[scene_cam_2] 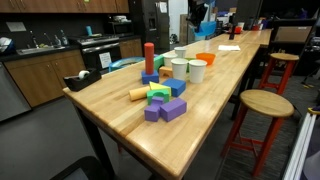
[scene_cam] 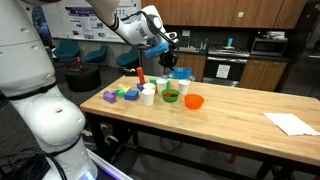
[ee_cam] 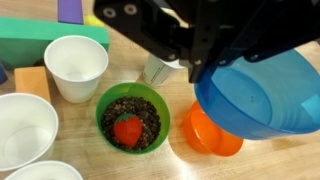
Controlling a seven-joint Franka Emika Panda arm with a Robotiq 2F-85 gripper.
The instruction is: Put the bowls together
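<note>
In the wrist view my gripper [ee_cam: 198, 72] is shut on the rim of the blue bowl [ee_cam: 262, 95] and holds it above the table. The bowl hangs over part of the orange bowl [ee_cam: 208, 136]. The green bowl [ee_cam: 133, 117] stands just left of the orange one and holds dark crumbs and a red piece. In an exterior view the gripper [scene_cam: 170, 62] holds the blue bowl [scene_cam: 180, 72] above the green bowl [scene_cam: 171, 96] and the orange bowl [scene_cam: 194, 101]. The orange bowl also shows in an exterior view [scene_cam_2: 205, 58].
White cups [ee_cam: 76, 65] [ee_cam: 20, 128] stand left of the green bowl, and one stands behind it [ee_cam: 155, 70]. Toy blocks [scene_cam: 120, 93] and a red cylinder [scene_cam: 141, 76] sit beyond the cups. A white paper [scene_cam: 290, 123] lies at the table's far end. Stools [scene_cam_2: 262, 103] stand beside the table.
</note>
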